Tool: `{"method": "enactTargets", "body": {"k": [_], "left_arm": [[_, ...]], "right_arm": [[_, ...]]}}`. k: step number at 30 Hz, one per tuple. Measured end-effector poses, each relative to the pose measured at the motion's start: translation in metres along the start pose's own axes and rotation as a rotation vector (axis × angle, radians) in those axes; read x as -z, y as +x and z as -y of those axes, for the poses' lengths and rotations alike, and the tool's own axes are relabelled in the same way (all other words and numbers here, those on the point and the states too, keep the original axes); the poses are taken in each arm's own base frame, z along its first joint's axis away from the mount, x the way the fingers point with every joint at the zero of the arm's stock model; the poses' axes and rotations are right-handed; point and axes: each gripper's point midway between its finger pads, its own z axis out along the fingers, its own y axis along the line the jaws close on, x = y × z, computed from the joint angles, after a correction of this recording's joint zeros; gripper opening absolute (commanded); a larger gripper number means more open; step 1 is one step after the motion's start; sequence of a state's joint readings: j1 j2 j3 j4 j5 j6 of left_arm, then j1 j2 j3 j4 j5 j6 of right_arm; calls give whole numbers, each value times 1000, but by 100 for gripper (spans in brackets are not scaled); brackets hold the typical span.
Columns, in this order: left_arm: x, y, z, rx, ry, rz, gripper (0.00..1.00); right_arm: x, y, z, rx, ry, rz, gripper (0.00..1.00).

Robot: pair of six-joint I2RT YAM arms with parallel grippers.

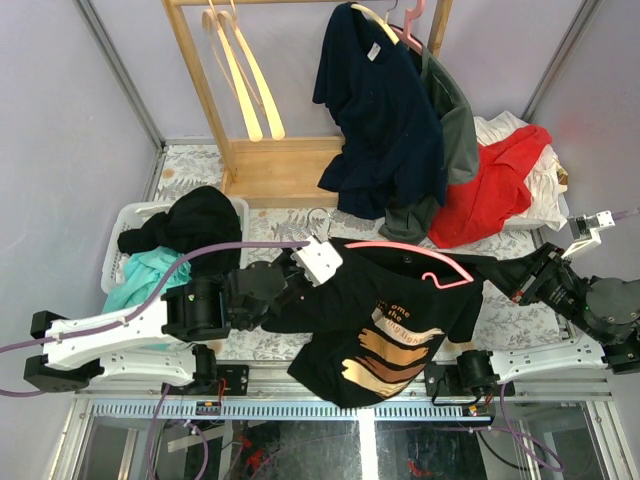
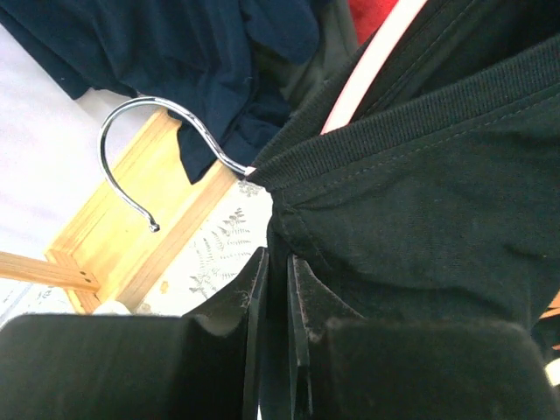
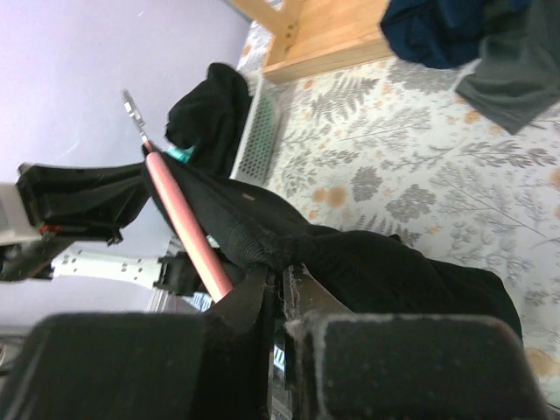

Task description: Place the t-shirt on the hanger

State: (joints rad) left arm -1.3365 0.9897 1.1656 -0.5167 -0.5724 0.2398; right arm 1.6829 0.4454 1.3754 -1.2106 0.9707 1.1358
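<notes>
The black t-shirt (image 1: 385,325) with a tan print hangs between my two arms above the table's front edge. The pink hanger (image 1: 420,256) lies across its neck, one arm out over the fabric, its metal hook (image 1: 318,219) pointing to the back beside my left gripper. My left gripper (image 1: 300,272) is shut on the t-shirt beside the collar; in the left wrist view the gripper (image 2: 278,255) pinches black cloth below the ribbed collar (image 2: 394,131), the hook (image 2: 140,157) and the pink hanger arm (image 2: 367,61). My right gripper (image 1: 512,283) is shut on the t-shirt's other side (image 3: 278,269), next to the pink hanger (image 3: 188,232).
A wooden rack (image 1: 270,160) stands at the back with cream hangers (image 1: 240,80), a navy t-shirt (image 1: 375,120) and a grey-green garment (image 1: 455,130). A red garment (image 1: 490,190) lies at the back right. A white basket (image 1: 125,225) with black and teal clothes sits at the left.
</notes>
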Motion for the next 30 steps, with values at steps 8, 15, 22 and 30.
{"method": "enactTargets", "body": {"k": [8,15,22,30], "left_arm": [[-7,-6,-8,-31,-104,115,0],[-14,-11,-19,-99,-207,160,0],[-13,-27,-30,-150,-268,228,0],[-19,-42,-33,-188,-312,262,0]], "right_arm": [[-4,0,33,-38,116,61,0],[-9,3,38,-55,146,91,0],[-10,7,40,-59,154,90,0],[-11,4,43,-54,167,111,0]]}}
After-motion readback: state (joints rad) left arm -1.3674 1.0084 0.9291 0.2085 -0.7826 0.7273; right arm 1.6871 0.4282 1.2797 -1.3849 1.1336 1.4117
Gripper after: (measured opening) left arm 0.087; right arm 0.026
